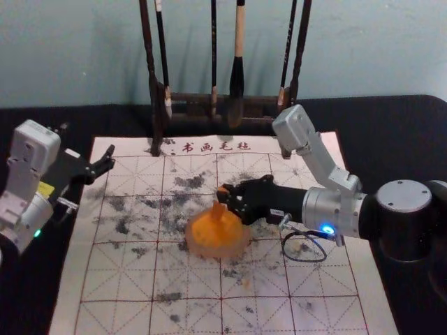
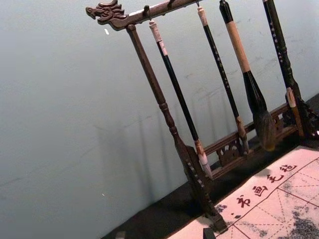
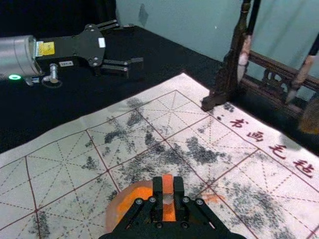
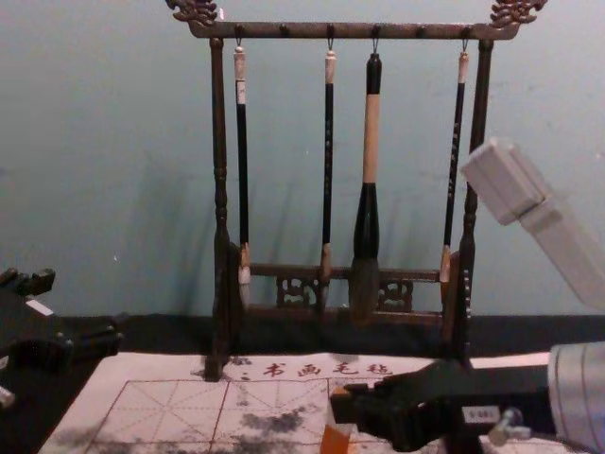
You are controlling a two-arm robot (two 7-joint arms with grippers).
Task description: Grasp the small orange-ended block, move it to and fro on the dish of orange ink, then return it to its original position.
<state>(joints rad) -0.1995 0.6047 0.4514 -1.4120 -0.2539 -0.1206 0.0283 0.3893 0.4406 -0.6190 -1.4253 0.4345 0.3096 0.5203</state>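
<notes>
My right gripper [image 1: 228, 200] reaches in from the right, shut on the small block [image 1: 218, 211], which it holds roughly upright over the far part of the orange-ink dish [image 1: 196, 244]. Whether the block's lower end touches the ink cannot be told. In the right wrist view the fingers of my right gripper [image 3: 168, 193] pinch the block [image 3: 168, 182] from both sides, with the dish [image 3: 113, 211] behind them. The block [image 4: 335, 441] is orange low down in the chest view. My left gripper [image 1: 102, 165] stays parked open, left of the felt mat, holding nothing.
A gridded, ink-stained mat [image 1: 126, 279] lies under the dish on the black table. Behind it stands a dark wooden rack [image 4: 219, 189] with several hanging brushes, the thick one [image 4: 366, 218] right of centre. A cable loop [image 1: 304, 259] hangs beneath my right arm.
</notes>
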